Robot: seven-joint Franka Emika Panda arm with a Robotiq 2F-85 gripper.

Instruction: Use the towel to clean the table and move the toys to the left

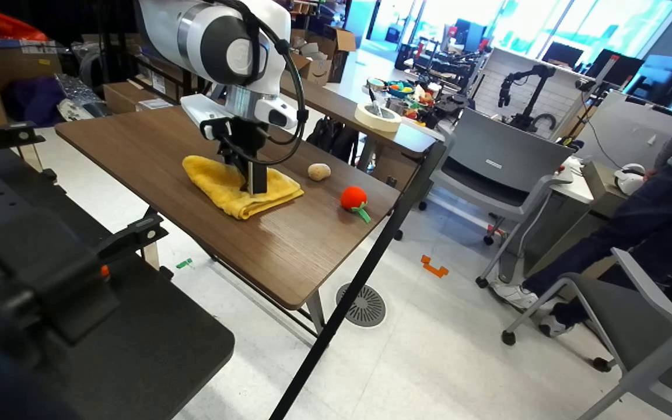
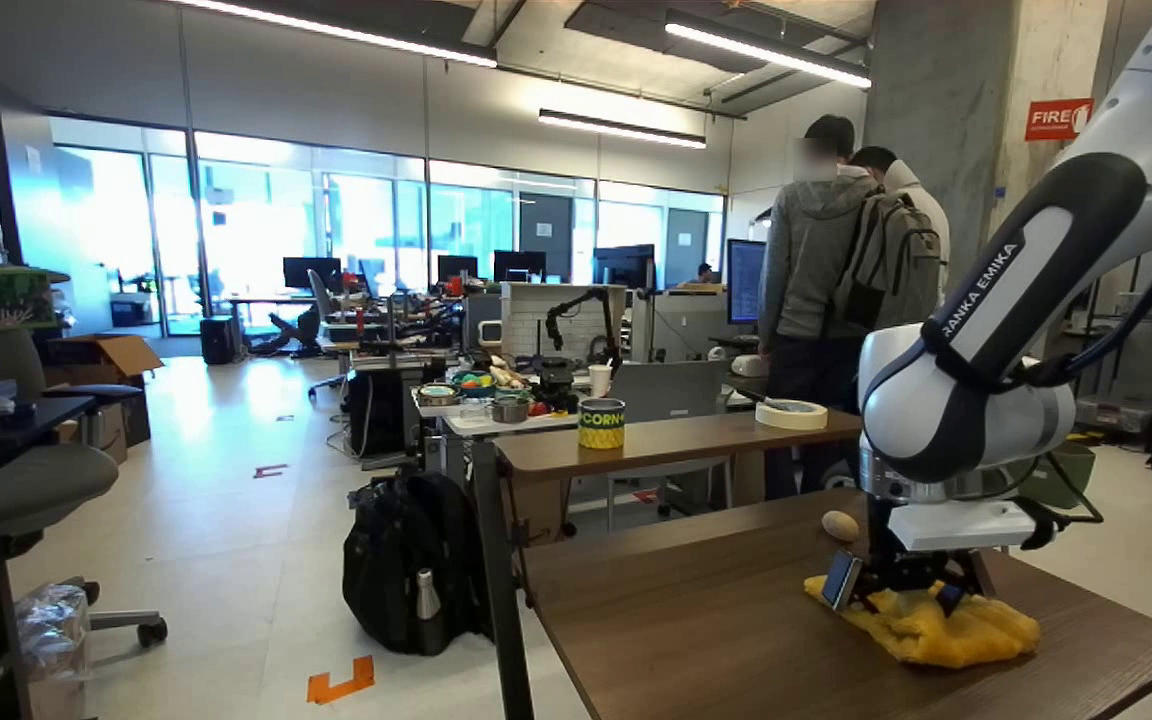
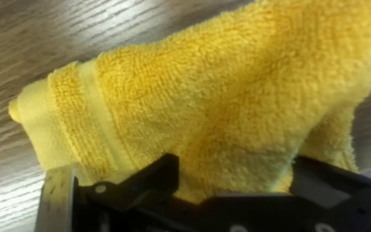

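In an exterior view, hand (image 2: 893,605) stands wide, low over the rumpled towel (image 2: 976,635) on the surface (image 2: 696,610). In an exterior view, tan toy (image 1: 319,171) lies near the towel, red toy (image 1: 353,199) near an edge: overlong wipe might roll either off. Wrist view: towel loosely folded; shallow pinch may slip.

Both exterior views share the table (image 1: 289,251) — the wrist view looks down closer, towel (image 3: 188,96) from nine to two o'clock.
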